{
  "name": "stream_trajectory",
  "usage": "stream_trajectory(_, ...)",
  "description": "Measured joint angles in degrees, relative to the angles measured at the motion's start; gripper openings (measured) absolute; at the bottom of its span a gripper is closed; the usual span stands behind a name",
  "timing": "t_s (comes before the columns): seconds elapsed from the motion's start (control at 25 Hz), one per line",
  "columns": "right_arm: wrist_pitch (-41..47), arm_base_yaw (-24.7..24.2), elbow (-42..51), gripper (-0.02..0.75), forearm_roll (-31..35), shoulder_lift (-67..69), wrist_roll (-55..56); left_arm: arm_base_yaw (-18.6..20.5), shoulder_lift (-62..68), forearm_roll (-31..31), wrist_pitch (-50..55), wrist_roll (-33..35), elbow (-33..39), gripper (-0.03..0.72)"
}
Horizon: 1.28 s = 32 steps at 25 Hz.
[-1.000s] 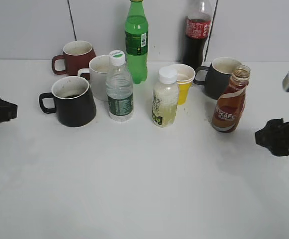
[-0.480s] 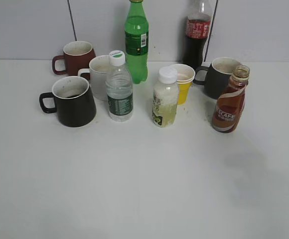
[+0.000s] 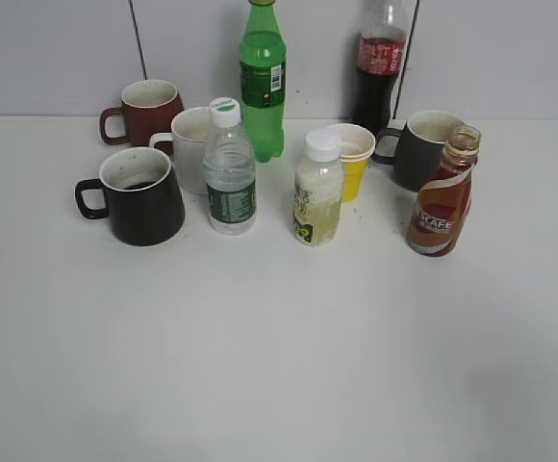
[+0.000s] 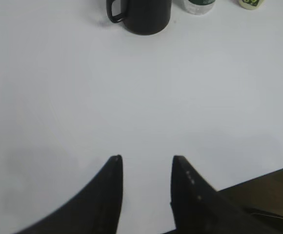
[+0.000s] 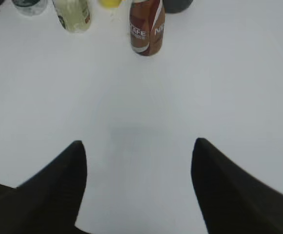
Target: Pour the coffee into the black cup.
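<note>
The capless coffee bottle (image 3: 442,197) with its brown-red and white swirl label stands upright at the right of the table. It also shows in the right wrist view (image 5: 147,29). The glossy black cup (image 3: 142,195) stands at the left, handle to the left, with a little dark liquid inside. It also shows in the left wrist view (image 4: 141,14). Neither gripper shows in the exterior view. My left gripper (image 4: 145,158) is open and empty over bare table, well short of the cup. My right gripper (image 5: 139,142) is wide open and empty, well short of the bottle.
Behind stand a dark red mug (image 3: 147,109), a white mug (image 3: 190,144), a water bottle (image 3: 230,173), a green bottle (image 3: 263,82), a pale drink bottle (image 3: 318,192), a yellow cup (image 3: 353,159), a cola bottle (image 3: 380,67) and a dark grey mug (image 3: 425,146). The table's front edge (image 4: 258,178) shows in the left wrist view.
Both grippers, seen at the left and right edges of the exterior view a second ago, have drawn back out of that view. The bottle and cups have not moved.
</note>
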Motion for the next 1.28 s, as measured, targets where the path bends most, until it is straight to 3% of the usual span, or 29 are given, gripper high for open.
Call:
stream_trajectory(0.44, 7.9, 0.0, 1.0, 0.502, 0.2, -3.1, -3.2, 0.0, -0.2, 2.3, -0.1, 0.0, 0.1, 0.244)
stream_trajectory(1.28, 8.3, 0.0, 1.0, 0.501, 0.5, -3.1, -3.6, 0.1, -0.3, 1.1, -0.1, 0.0, 0.1, 0.241)
